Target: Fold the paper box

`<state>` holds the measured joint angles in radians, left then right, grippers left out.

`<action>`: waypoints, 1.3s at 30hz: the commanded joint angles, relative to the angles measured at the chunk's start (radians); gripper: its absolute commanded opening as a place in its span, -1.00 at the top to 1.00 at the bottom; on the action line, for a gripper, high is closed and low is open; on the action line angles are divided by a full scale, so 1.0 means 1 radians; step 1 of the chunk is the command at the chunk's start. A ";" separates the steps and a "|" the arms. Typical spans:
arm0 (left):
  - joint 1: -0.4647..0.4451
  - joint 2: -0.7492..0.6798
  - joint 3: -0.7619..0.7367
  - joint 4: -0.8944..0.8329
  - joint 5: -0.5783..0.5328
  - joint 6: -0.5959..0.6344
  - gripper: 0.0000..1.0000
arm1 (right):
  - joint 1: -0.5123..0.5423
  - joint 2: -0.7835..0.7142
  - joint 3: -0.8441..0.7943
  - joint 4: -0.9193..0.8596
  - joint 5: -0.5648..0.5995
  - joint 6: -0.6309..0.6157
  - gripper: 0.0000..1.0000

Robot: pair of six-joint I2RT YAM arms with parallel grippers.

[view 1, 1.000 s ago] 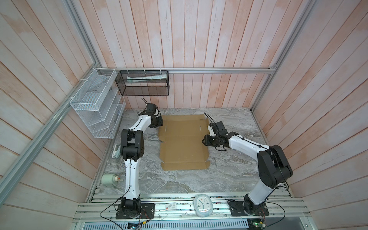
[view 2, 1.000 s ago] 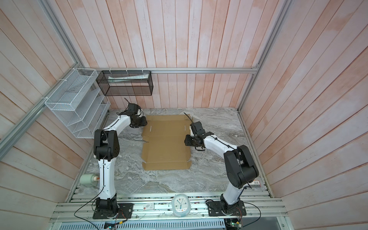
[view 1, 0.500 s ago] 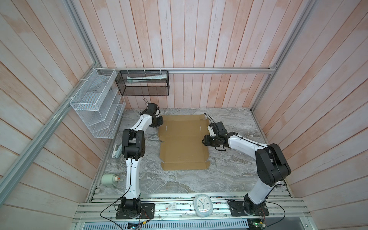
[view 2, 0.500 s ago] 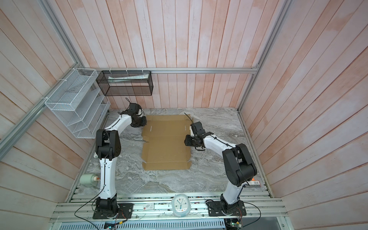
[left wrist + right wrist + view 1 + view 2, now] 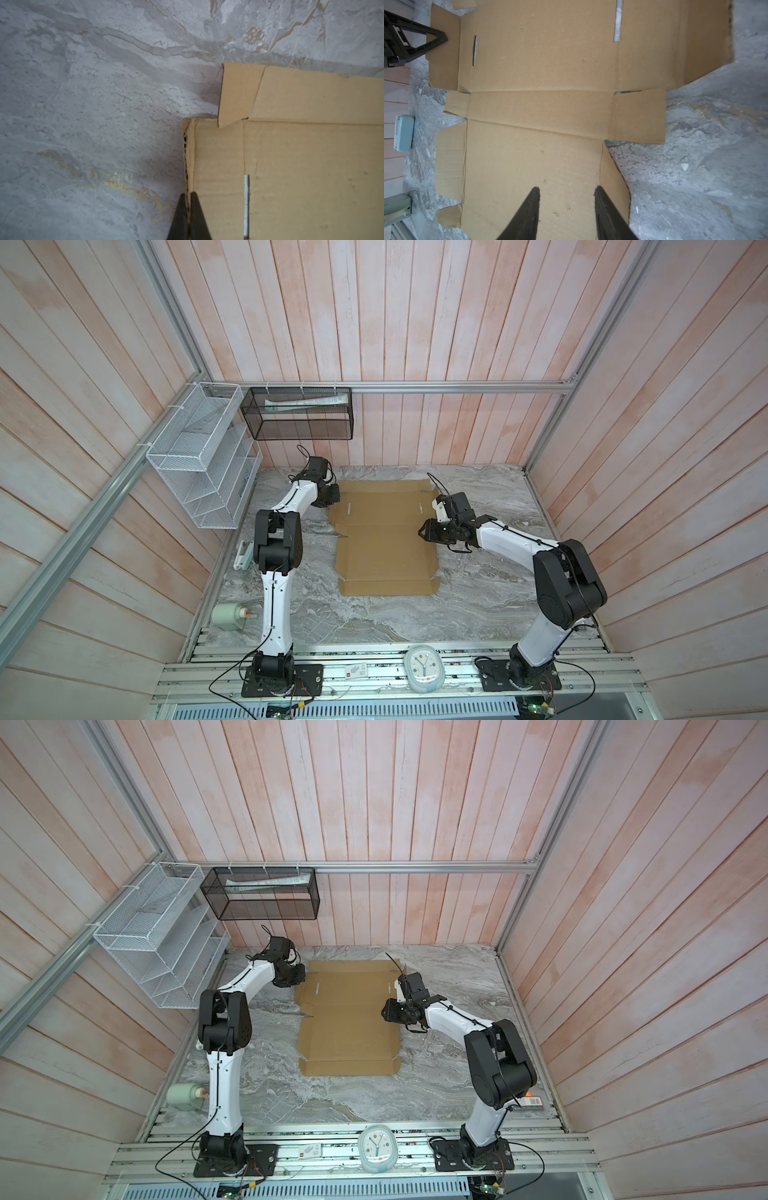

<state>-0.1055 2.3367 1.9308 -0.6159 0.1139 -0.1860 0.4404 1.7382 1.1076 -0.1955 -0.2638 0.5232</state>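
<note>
We see the paper box [image 5: 384, 539] lying open and flat on the marble tabletop [image 5: 374, 622], nearer its far edge than its front. Our left gripper [image 5: 188, 194] is clenched on the box's far-left side flap, its fingers [image 5: 196, 212] pinching the corrugated edge. Our right gripper [image 5: 566, 190] hangs over the box's right side with fingers [image 5: 532, 207] parted and nothing between them; whether they touch the cardboard we cannot tell.

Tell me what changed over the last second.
The left gripper closed its jaws on the left edge flap of the paper box, near its far corner, taking hold. The right gripper kept its jaws open over the box's right side, and the box stayed lying flat.
</note>
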 commanded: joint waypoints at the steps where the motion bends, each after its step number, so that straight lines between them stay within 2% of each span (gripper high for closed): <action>1: 0.003 -0.091 -0.084 0.075 -0.019 -0.030 1.00 | -0.006 0.012 0.007 0.045 -0.034 0.062 0.10; 12: 0.006 -0.362 -0.484 0.423 0.013 -0.135 1.00 | -0.003 0.005 -0.010 0.207 -0.032 0.319 0.08; 19: 0.004 -0.540 -0.743 0.670 0.029 -0.204 1.00 | -0.003 0.007 -0.058 0.413 -0.025 0.579 -0.08; 25: -0.017 -0.647 -0.867 0.803 0.040 -0.191 1.00 | 0.015 0.075 0.016 0.463 -0.020 0.706 -0.16; 35: -0.080 -0.784 -1.085 1.064 -0.023 -0.159 1.00 | 0.027 0.186 0.134 0.562 0.004 0.923 -0.19; 39: -0.096 -0.813 -1.148 1.136 -0.034 -0.156 1.00 | 0.027 0.218 0.195 0.578 0.006 0.954 -0.20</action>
<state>-0.1944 1.5547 0.8124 0.4000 0.1032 -0.3592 0.4641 1.9282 1.2469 0.3305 -0.2760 1.4143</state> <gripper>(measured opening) 0.056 0.598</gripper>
